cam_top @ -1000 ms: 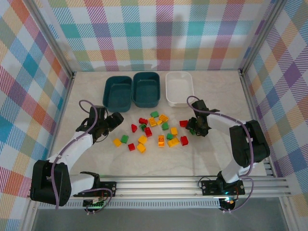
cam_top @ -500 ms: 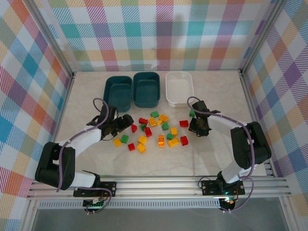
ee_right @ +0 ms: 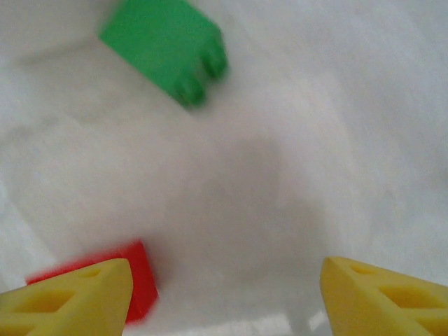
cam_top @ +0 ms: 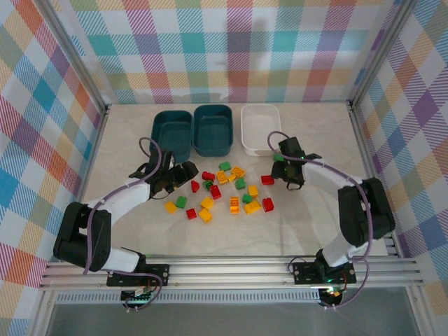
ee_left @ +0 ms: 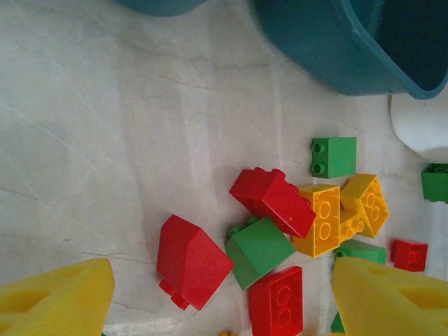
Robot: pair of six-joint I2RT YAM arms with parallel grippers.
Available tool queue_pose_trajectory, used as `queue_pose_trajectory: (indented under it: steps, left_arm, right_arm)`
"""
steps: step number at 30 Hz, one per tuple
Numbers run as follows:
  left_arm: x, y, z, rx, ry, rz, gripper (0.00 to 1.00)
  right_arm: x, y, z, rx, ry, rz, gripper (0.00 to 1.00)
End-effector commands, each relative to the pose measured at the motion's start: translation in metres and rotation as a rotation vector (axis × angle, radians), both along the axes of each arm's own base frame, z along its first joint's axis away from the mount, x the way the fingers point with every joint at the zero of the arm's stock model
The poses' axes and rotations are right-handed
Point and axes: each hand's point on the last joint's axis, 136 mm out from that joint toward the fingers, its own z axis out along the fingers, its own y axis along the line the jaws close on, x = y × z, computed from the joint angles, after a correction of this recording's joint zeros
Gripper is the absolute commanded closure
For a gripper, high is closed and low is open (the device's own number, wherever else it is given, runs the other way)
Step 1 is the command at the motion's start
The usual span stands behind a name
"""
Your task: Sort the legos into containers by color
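Gaping empty, the left pincer (ee_left: 224,301) hangs over a red lego (ee_left: 190,260); the right pincer (ee_right: 224,294), blurred, seems released too

Near the far edge of the pale marbled surface (cam_top: 315,217) stood a row: left teal bin (cam_top: 171,136), middle teal bin (cam_top: 213,129), white bin (cam_top: 260,128). Red, green and yellow-orange legos (cam_top: 235,205) lay scattered across its middle.

Robot lab cell, plaid walls (cam_top: 231,49), aluminium frame (cam_top: 231,269)
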Motion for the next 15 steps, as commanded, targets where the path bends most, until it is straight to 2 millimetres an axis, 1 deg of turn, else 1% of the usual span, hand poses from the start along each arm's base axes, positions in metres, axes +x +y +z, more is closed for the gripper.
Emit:
queue_pose_trajectory:
  steps: [1,2,3,4,6,11,13,15]
  left_arm:
    - [0.003,-0.004,0.008,0.022,-0.013,-0.022,0.18]
    - [0.003,-0.003,0.008,0.028,-0.012,-0.023,0.18]
    - [0.002,-0.003,0.009,0.029,-0.011,-0.027,0.18]
    - [0.001,-0.003,0.010,0.029,-0.010,-0.031,0.18]
    - [-0.002,-0.004,0.012,0.029,-0.010,-0.041,0.19]
    - [-0.005,-0.001,0.015,0.044,-0.020,-0.046,0.18]
    - [-0.004,-0.002,0.015,0.038,-0.022,-0.049,0.18]
    - [-0.003,-0.004,0.016,0.031,-0.021,-0.053,0.18]
  right_arm:
    - [0.044,0.001,-0.002,-0.098,-0.042,0.099,0.25]
    - [0.052,0.007,-0.004,-0.062,-0.032,0.127,0.25]
    - [0.059,0.008,-0.004,-0.056,-0.024,0.136,0.26]
    - [0.062,0.007,-0.003,-0.070,-0.002,0.123,0.25]
    - [0.066,0.012,0.001,-0.053,0.018,0.138,0.24]
    - [0.069,0.008,-0.014,-0.096,0.067,0.151,0.24]
    - [0.072,0.015,-0.016,-0.062,0.077,0.184,0.24]
    - [0.072,0.015,-0.017,-0.069,0.088,0.192,0.24]
